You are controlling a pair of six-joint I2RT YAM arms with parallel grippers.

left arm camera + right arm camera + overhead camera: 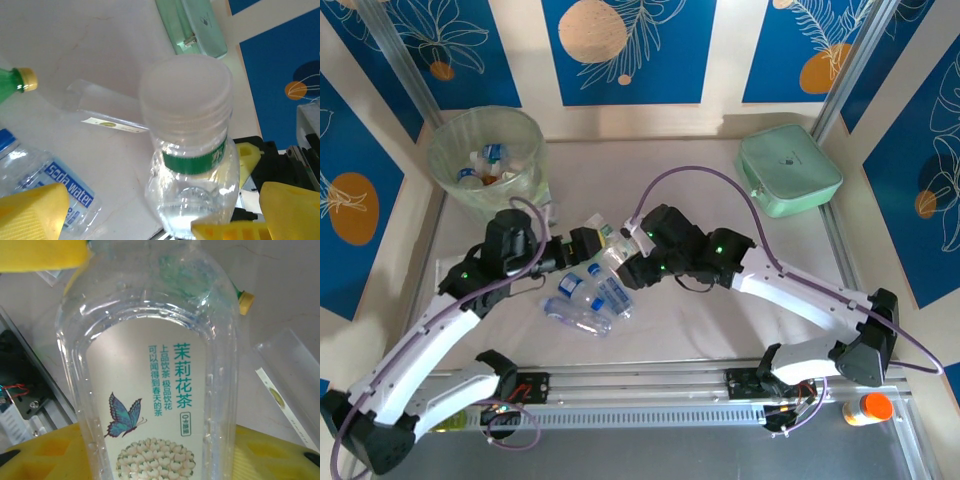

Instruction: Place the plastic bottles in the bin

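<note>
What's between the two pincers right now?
A clear plastic bottle with a white cap and butterfly label is between the left pincer and right pincer, seen in the top view and close up in both wrist views.

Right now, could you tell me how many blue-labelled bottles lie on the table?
2: one blue-labelled bottle beside a second bottle, both near the scene's middle; others may be hidden.

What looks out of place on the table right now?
A flat clear plastic strip lies loose on the table beyond the white-capped bottle; it is no bottle, maybe a shed wrapper. Nothing looks spilled.
</note>
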